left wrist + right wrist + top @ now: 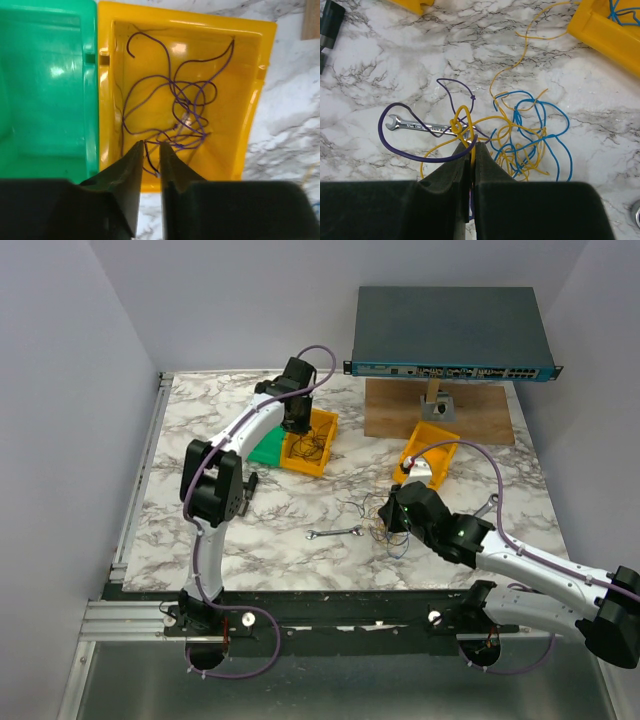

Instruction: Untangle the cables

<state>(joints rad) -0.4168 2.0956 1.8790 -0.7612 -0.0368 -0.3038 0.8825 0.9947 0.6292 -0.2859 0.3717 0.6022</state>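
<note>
Marbled white table top [265, 540] between pale grey walls, dark network switch [450, 335] at the back. Loose tangle of cables [385, 528] at lower centre of the overhead frame, right at the tips of the right gripper [471, 150]. Left gripper [152, 150] well apart, upper left of centre, over a yellow bin [250, 105] beside a green bin [45, 90]. Right arm plainly the nearer one to the knot.

From the right wrist: jaws pressed together on a small upright loop of yellow cable [463, 107], bottom centre of frame. Rest of the knot ahead and to the right, with yellow strands wound through several loops of blue cable [567, 120], centre to lower right. Purple cable [435, 160] sweeping out left in a wide arc, passing just in front of the tips and crossing a silver wrench [422, 127] that lies left to right at centre left. Over or under the wrench: impossible to tell. Probably best pulled back and left, away from the blue mass, at some risk of dragging the wrench along.

From the left wrist: fingers narrowly apart, one dark strand hanging in the gap, no pinch visible. More curly purple strands heaped on the bin floor, centre of frame.

Thin, springy, curly wires throughout; likely to slip and recoil.
</note>
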